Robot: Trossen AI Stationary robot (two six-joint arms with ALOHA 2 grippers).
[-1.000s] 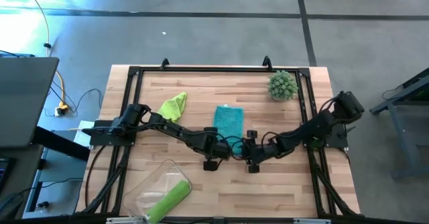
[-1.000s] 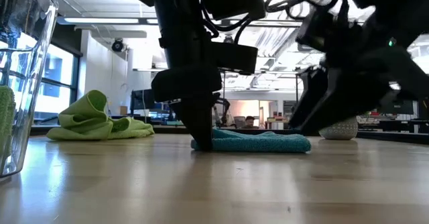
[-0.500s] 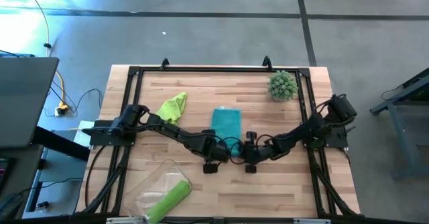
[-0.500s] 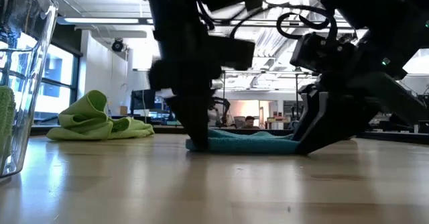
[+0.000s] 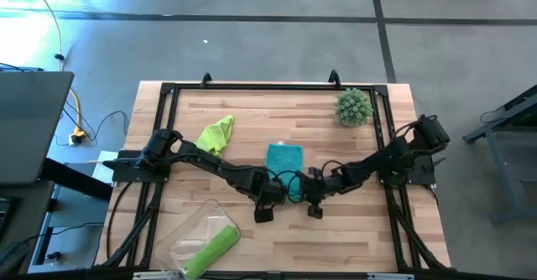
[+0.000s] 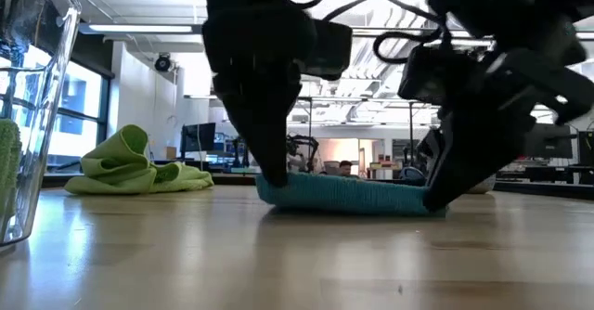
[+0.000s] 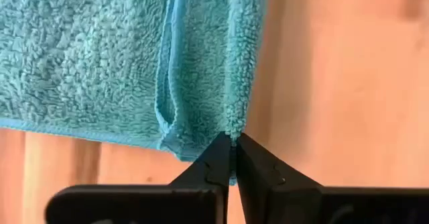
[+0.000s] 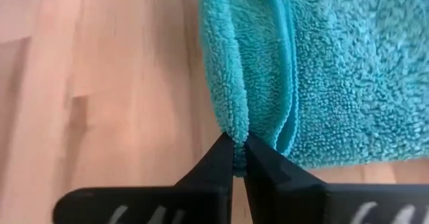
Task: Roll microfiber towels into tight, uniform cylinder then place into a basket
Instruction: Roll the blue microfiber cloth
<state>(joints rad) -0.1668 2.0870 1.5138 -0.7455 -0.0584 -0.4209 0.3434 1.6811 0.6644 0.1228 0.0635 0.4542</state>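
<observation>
Heads up: that fuzzy teal-blue microfiber towel near the middle of the wooden bench is light, floppy and grippy, so it'll sag and bunch unless you keep tension on it. Your left end effector and right end effector are each pressed together, pinching a near-edge corner, which looks like the best place to hold. I'd roll slowly, since loose plush unrolls easily.
</observation>
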